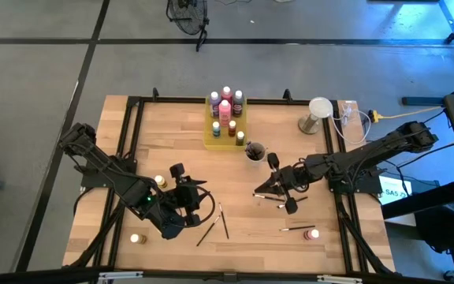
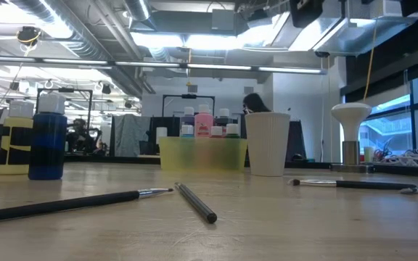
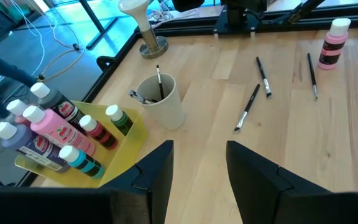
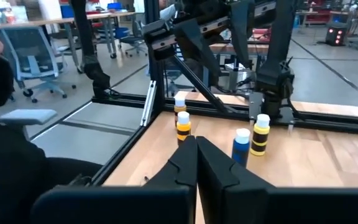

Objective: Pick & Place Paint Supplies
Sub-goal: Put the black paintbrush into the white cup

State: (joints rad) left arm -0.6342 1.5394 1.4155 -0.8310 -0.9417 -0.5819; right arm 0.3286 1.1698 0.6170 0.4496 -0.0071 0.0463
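Observation:
Paint bottles stand in a yellow tray (image 1: 225, 120) (image 3: 73, 146) at the table's far middle. Beside it a white cup (image 1: 255, 150) (image 3: 164, 99) holds a few brushes. Loose brushes lie on the wood (image 1: 211, 229) (image 1: 296, 229) (image 3: 247, 109). Single bottles stand apart: a pink one (image 1: 314, 233) (image 3: 333, 43), a yellow one (image 1: 161, 181), a blue one (image 4: 241, 146). My left gripper (image 3: 197, 180) (image 1: 199, 193) hangs open above the table at the near left, aimed at the cup. My right gripper (image 4: 196, 163) (image 1: 265, 189) is shut right of centre, held about level above some brushes, with nothing showing between its fingers.
A white mushroom-shaped stand (image 1: 318, 110) (image 2: 350, 130) sits at the far right, with cables beside it. A black frame (image 1: 132, 142) rims the table. Bare wood lies along the near edge between the brushes.

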